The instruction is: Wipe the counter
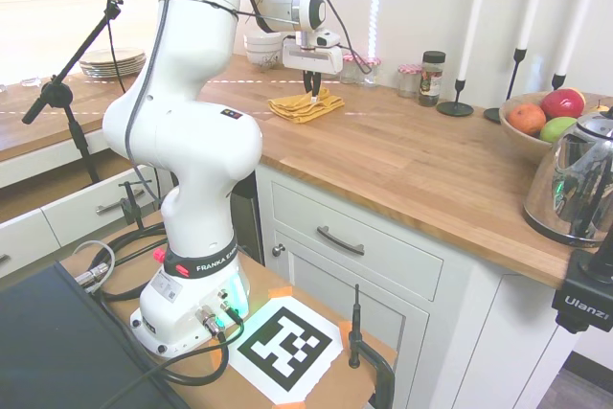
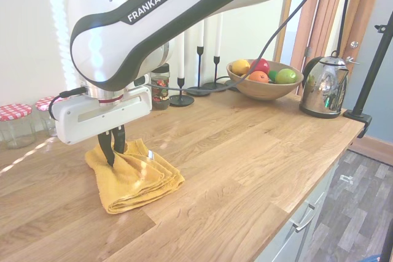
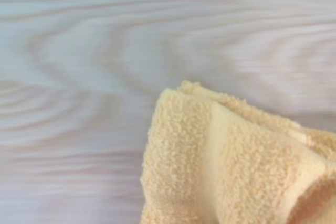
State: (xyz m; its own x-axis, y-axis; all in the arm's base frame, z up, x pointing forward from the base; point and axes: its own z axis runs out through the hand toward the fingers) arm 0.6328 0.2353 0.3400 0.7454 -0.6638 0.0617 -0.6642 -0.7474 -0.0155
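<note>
The end effector [image 2: 114, 146] is down on a folded yellow cloth [image 2: 136, 177], its fingers close together and seemingly pinching a ridge of the fabric. The cloth lies flat on the wooden countertop [image 2: 245, 151], near the back wall and well apart from the fruit bowl [image 2: 265, 88] and kettle [image 2: 323, 84]. This looks like the start of the wiping; next it likely needs steady downward pressure and a sweep across bare wood. The fingertips themselves are buried in the folds, and the wrist view is blurred.
</note>
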